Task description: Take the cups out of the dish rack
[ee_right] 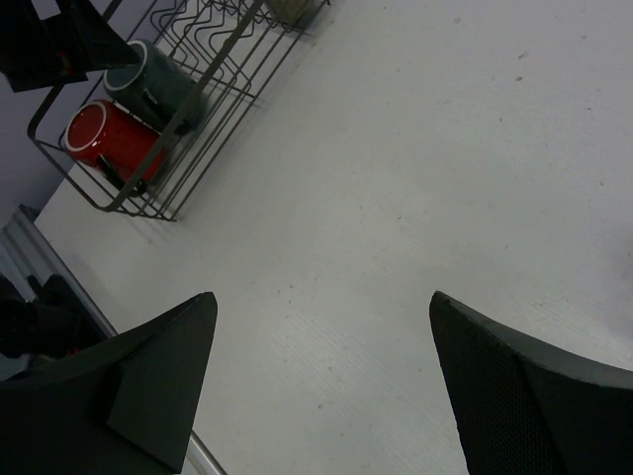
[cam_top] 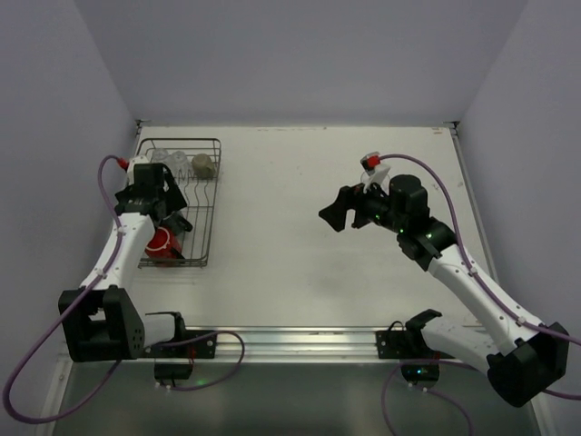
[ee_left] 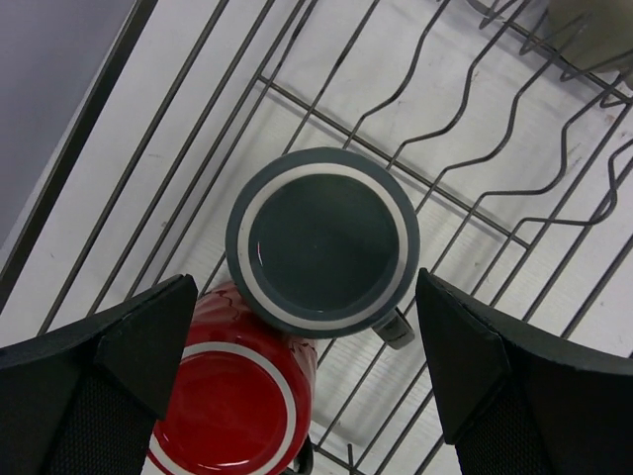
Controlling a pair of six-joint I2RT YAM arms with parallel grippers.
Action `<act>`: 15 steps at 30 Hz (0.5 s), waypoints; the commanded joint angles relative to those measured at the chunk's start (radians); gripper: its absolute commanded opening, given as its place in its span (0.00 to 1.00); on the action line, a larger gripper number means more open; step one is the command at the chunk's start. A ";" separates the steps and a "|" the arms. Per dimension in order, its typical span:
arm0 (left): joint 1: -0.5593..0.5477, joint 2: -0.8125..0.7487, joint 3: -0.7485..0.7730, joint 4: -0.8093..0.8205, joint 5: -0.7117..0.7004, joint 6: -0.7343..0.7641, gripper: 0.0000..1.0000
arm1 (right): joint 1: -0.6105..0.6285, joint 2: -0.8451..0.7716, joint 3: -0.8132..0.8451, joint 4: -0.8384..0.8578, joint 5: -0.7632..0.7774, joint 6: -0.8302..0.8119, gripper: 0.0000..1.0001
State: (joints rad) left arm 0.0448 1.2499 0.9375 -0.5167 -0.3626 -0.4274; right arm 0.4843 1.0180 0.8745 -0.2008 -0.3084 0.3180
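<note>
Left gripper (ee_left: 305, 297) hangs spread wide over the dark green mug (ee_left: 321, 242), just beside the red mug (ee_left: 232, 396) in the dish rack (ee_left: 396, 160); right gripper (ee_right: 321, 307) gapes empty above the table (ee_right: 445, 148).

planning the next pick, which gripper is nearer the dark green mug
Left. The left gripper hangs directly over the dark green mug in the dish rack, jaws open either side; the right gripper is far across the table, also open.
</note>
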 commanded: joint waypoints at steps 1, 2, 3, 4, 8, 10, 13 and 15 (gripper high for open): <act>0.020 0.026 0.004 0.063 -0.019 0.001 1.00 | 0.011 -0.015 0.004 0.049 -0.043 0.009 0.91; 0.020 0.034 0.009 0.060 -0.015 0.004 1.00 | 0.016 -0.013 0.006 0.047 -0.047 0.007 0.91; 0.020 0.042 0.012 0.061 -0.007 0.006 1.00 | 0.017 -0.012 0.009 0.046 -0.047 0.006 0.91; 0.020 0.054 0.012 0.067 0.005 0.012 1.00 | 0.020 -0.009 0.009 0.047 -0.049 0.006 0.91; 0.020 0.075 0.004 0.102 0.092 0.039 1.00 | 0.048 0.005 0.012 0.051 -0.052 -0.005 0.91; 0.020 0.080 0.000 0.121 0.108 0.044 1.00 | 0.057 0.013 0.017 0.044 -0.049 -0.010 0.91; 0.021 0.097 0.007 0.121 0.096 0.050 1.00 | 0.066 0.021 0.018 0.046 -0.047 -0.011 0.91; 0.021 0.121 0.026 0.104 0.051 0.050 1.00 | 0.066 0.022 0.018 0.046 -0.044 -0.013 0.91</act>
State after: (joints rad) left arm 0.0605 1.3369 0.9371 -0.4492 -0.2981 -0.3962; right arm 0.5465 1.0355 0.8745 -0.1932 -0.3367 0.3138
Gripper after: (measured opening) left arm 0.997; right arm 0.913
